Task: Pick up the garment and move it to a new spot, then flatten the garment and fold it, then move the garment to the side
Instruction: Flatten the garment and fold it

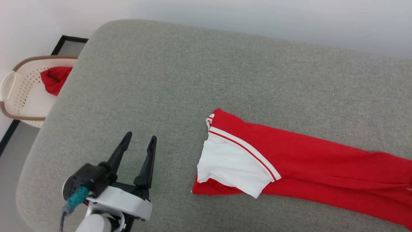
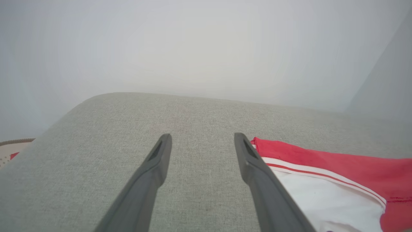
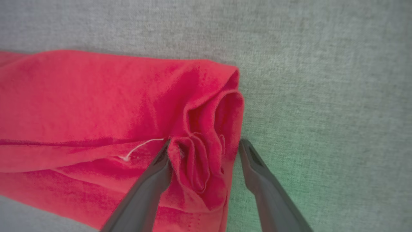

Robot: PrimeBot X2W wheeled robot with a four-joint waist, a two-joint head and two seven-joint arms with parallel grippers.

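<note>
- Broadly, the garment [image 1: 289,161] lies as a long narrow band on the grey cushion [image 1: 161,64]. It runs from the middle of the head view out toward 4 o'clock, with its white sleeve [image 1: 228,164] laid on top at the central end. That shape suggests a lengthwise fold is already in and the cross folds are not yet done.
- At 7 o'clock in the head view sits the left gripper [image 1: 141,135], its fingers spread wide with nothing between them, aimed toward 1 o'clock.
- The sleeve end lies off to that gripper's 3 o'clock, apart from it. Its own wrist view puts the sleeve just beside one finger. I judge it is parked clear so as not to drag the cloth, yet handy for taking that end.
- Seen in its wrist view, the right gripper [image 3: 205,141] also has its fingers spread, straddling a bunched fold [image 3: 199,161] at the garment's other end. One finger rests over red cloth, the other over bare cushion just off the edge.
- Nothing is pinched there. The straddle looks chosen so that closing would gather the whole bunch.
- Left crumpled, that end would likely make any cross fold uneven.
- Beyond the cushion's edge at 9 o'clock stands a cream basket [image 1: 22,87] holding a plain red cloth [image 1: 54,79], separate from this job.
</note>
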